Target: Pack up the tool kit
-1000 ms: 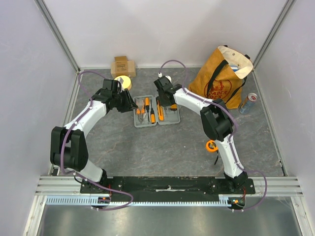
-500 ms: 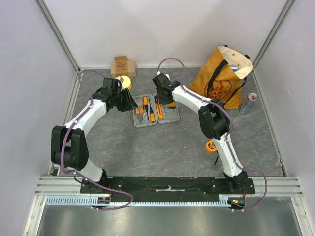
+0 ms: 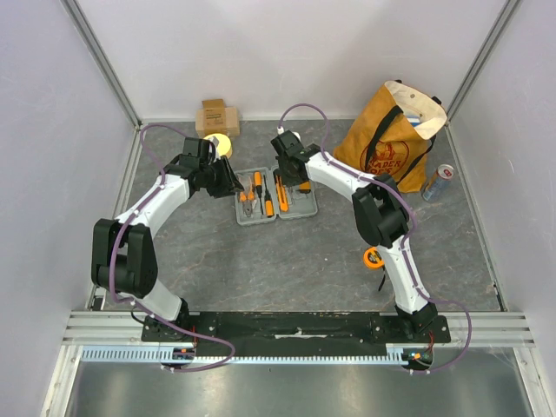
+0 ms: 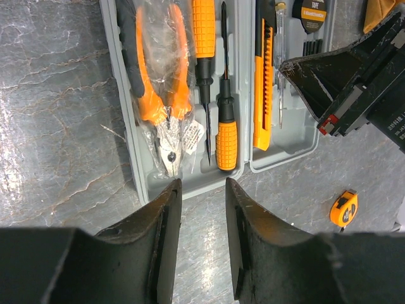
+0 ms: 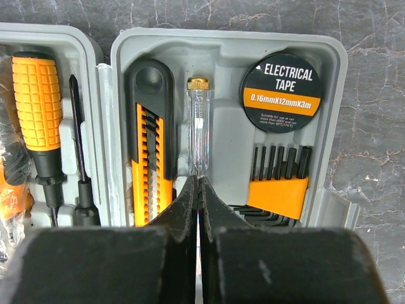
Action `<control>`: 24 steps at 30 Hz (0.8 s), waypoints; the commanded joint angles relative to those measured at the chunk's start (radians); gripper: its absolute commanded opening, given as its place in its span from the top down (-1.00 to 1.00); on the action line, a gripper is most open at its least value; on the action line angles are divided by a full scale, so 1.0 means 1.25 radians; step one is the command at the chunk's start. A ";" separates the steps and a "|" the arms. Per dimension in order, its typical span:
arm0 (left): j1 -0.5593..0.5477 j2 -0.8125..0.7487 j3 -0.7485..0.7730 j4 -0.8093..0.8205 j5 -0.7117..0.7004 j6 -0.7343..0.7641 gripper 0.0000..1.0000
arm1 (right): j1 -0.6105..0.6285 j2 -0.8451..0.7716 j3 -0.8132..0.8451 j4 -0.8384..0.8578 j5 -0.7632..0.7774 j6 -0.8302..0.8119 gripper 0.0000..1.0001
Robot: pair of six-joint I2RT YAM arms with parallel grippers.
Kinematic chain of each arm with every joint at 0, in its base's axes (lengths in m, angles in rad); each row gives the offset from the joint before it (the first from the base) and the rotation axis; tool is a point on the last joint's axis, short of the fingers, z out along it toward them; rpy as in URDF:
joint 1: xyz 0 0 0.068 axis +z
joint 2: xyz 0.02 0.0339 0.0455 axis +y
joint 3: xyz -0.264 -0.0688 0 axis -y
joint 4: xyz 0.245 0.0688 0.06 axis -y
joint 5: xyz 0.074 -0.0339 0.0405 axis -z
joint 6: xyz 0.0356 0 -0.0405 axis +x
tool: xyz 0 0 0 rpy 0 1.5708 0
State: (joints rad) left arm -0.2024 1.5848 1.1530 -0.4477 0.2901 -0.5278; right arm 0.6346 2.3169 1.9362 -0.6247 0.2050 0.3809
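Note:
The tool kit's grey case (image 3: 257, 221) lies open and flat in the middle of the table. Its left half (image 4: 126, 114) holds orange pliers (image 4: 158, 82) and two screwdrivers (image 4: 226, 126). The right half (image 5: 228, 126) holds a utility knife (image 5: 149, 152), a clear tester screwdriver (image 5: 199, 126), electrical tape (image 5: 281, 92) and hex keys (image 5: 278, 183). My right gripper (image 5: 199, 179) is shut, its tips meeting at the tester's metal point. My left gripper (image 4: 202, 183) is open and holds nothing. It hovers just off the case's left edge (image 3: 233, 185).
An orange tape measure (image 3: 373, 257) lies on the table beside the right arm. An orange-brown tote bag (image 3: 391, 139) stands at the back right, with a can (image 3: 438, 182) next to it. A cardboard box (image 3: 217, 115) and a yellow roll (image 3: 217, 145) sit at the back left.
My right gripper opened a little over the case's right half, then closed fully, shifting slightly. The left arm has stayed put.

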 commanded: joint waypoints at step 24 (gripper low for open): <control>0.004 0.113 0.005 -0.060 -0.033 -0.058 0.21 | 0.036 0.049 -0.220 -0.131 0.007 0.013 1.00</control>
State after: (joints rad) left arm -0.2024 1.7000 1.1530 -0.5022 0.2527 -0.5663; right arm 0.6617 2.2276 1.7527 -0.5434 0.2451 0.3954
